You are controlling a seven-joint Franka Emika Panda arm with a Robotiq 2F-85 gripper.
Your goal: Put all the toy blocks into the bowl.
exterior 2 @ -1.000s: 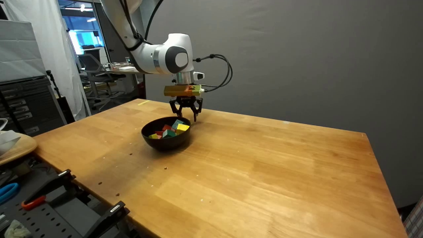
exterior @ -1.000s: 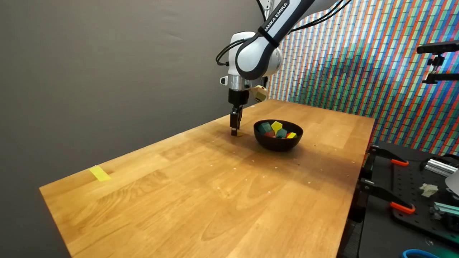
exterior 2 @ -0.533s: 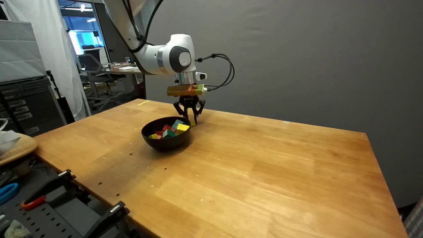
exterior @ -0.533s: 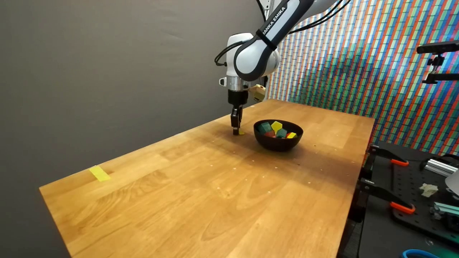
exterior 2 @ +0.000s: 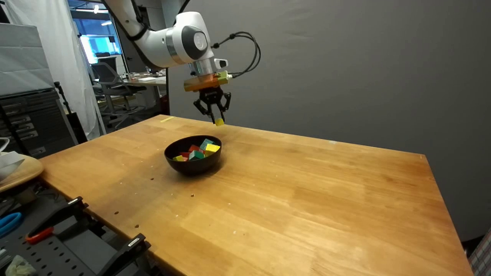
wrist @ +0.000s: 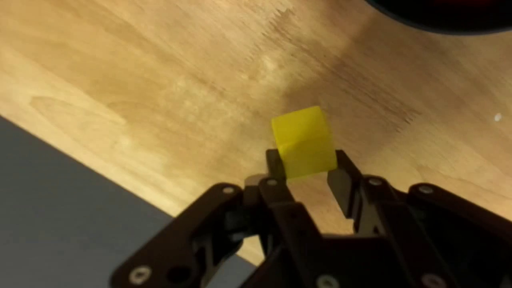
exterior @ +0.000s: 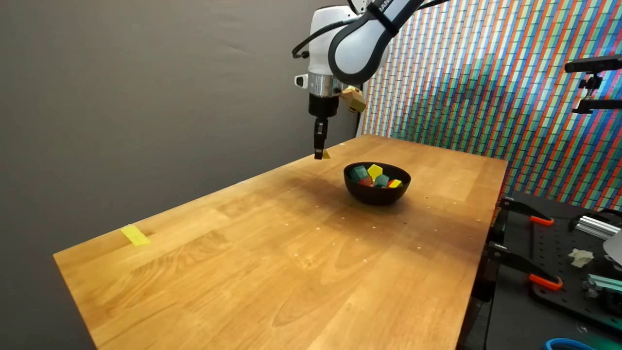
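Left side in an exterior view: yellow strip (exterior: pixel 135 235) flat on the table (exterior: pixel 252 277), same spot as half a second ago. Upper middle: tool (exterior: pixel 319 156), well up from where it was; tips were down by the wood then, they hang above it now. Yellow block (exterior: pixel 326 154) gripped in it, at table level before, raised now. Right of centre: black bowl (exterior: pixel 377 196), upright, hasn't budged, pile of blocks (exterior: pixel 375 171) inside lying as before. Far right: clamps (exterior: pixel 525 265) with orange ends, no change.

In an exterior view I also get, left to right: bowl left of centre, red block (exterior 2: pixel 193 148) and green block (exterior 2: pixel 196 155) among those in it; then the tool above and right of the bowl, apart from it. Half a second ago it was lower, just behind the rim; now it's higher, a bit further left in frame, leaning slightly.

Wrist view: tool narrowed onto the yellow block mid-frame, pads (wrist: pixel 345 184) touching it on both sides; bowl cut off at upper right, only part in sight, well apart from the block.
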